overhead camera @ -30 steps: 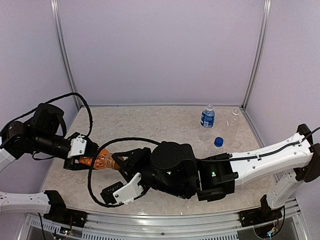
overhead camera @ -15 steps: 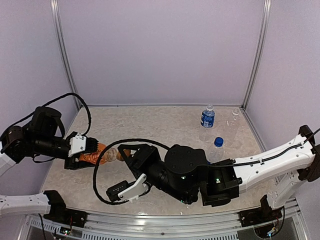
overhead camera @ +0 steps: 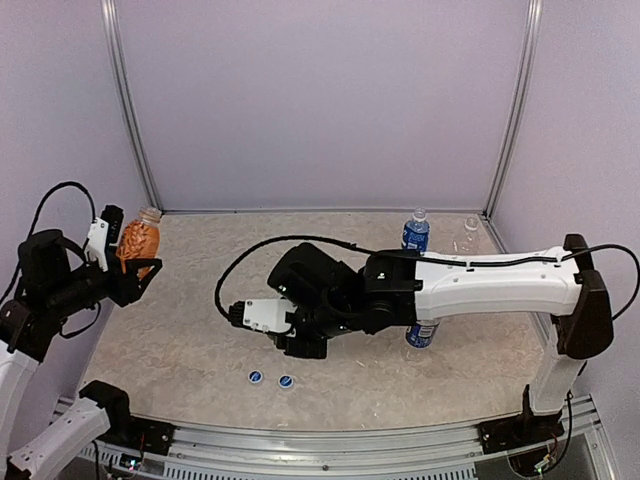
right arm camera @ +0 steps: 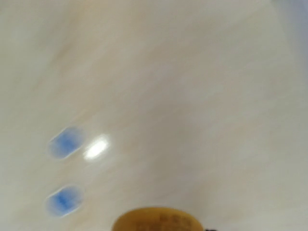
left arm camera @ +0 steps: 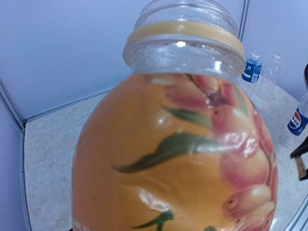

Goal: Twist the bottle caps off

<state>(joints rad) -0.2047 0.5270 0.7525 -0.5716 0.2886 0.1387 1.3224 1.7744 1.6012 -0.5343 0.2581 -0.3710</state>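
My left gripper (overhead camera: 130,265) is raised at the far left, shut on the orange juice bottle (overhead camera: 138,238), which stands upright in it. The bottle (left arm camera: 183,144) fills the left wrist view, and its mouth is open with only a golden ring below the thread. My right gripper (overhead camera: 300,340) hangs low over the table's middle, shut on the golden-brown cap (right arm camera: 156,220). The cap shows blurred at the bottom edge of the right wrist view. Two blue caps (overhead camera: 256,377) (overhead camera: 286,381) lie on the table just in front of that gripper.
A blue-labelled bottle (overhead camera: 415,232) and a clear bottle (overhead camera: 468,235) stand at the back right. Another labelled bottle (overhead camera: 420,335) stands under the right forearm, its top hidden. A black cable (overhead camera: 245,262) loops over the table's middle. Walls enclose the table.
The golden-brown cap has come off the orange bottle. My left gripper turned the bottle from level in the air to upright at the far left. My right gripper drew back with the cap.
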